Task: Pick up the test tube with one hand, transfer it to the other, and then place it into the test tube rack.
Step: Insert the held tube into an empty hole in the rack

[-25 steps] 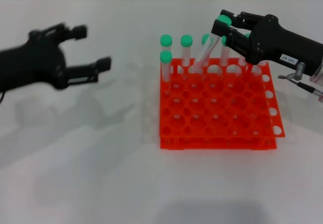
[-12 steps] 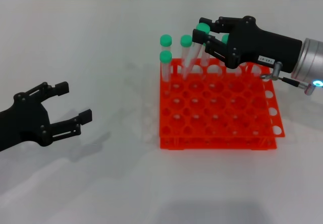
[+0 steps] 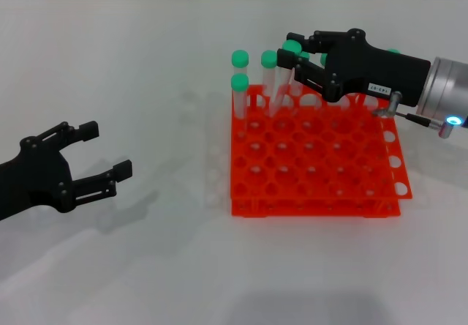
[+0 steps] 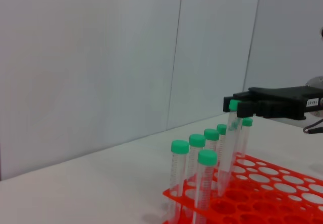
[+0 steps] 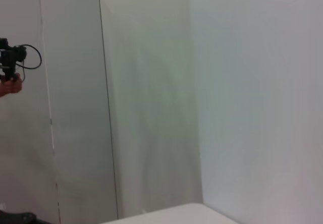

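Observation:
My right gripper [image 3: 291, 49], black with a white label, is shut on the green cap of the test tube [image 3: 292, 47]. The tube hangs tilted, its lower end at the back row of the orange-red rack [image 3: 314, 208]. The left wrist view shows the same: the right gripper [image 4: 241, 106] holds the tilted tube [image 4: 227, 153] over the rack [image 4: 262, 186]. My left gripper [image 3: 106, 149] is open and empty, low over the table far to the left of the rack.
Several other green-capped tubes [image 3: 240, 82] stand upright in the rack's back and left holes, close to the held tube; they also show in the left wrist view [image 4: 207, 158]. The white table [image 3: 146, 266] runs around the rack. The right wrist view shows mostly a wall.
The left gripper dropped down and back to the near left, then stayed still. The right gripper carried the tube leftwards along the rack's back row and slightly lower.

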`<act>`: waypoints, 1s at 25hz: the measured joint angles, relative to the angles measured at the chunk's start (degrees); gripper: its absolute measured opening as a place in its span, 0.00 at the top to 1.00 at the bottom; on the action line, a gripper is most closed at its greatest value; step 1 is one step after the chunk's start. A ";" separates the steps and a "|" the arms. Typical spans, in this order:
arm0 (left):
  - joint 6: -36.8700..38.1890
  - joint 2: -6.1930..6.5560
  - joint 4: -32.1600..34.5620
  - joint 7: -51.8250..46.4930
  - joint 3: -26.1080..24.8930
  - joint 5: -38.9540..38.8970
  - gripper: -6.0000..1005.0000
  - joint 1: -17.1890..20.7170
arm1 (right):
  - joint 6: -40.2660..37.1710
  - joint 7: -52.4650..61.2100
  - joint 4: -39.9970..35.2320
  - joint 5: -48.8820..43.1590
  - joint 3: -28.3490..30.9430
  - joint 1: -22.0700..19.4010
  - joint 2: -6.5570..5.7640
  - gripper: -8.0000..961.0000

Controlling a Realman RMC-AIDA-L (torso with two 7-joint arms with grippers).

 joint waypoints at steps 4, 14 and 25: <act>-0.18 -0.02 -0.03 0.02 -0.01 0.07 0.11 -0.29 | 1.05 0.22 0.00 0.03 -1.56 -0.04 -0.02 0.72; -0.66 -0.01 -2.28 0.06 -0.66 1.99 0.11 -1.16 | 4.57 1.57 0.08 0.25 -5.39 0.98 -0.02 0.72; -1.00 0.07 -4.58 0.09 -1.61 3.79 0.11 -3.14 | 6.93 3.43 0.31 0.26 -7.40 2.40 -0.01 0.72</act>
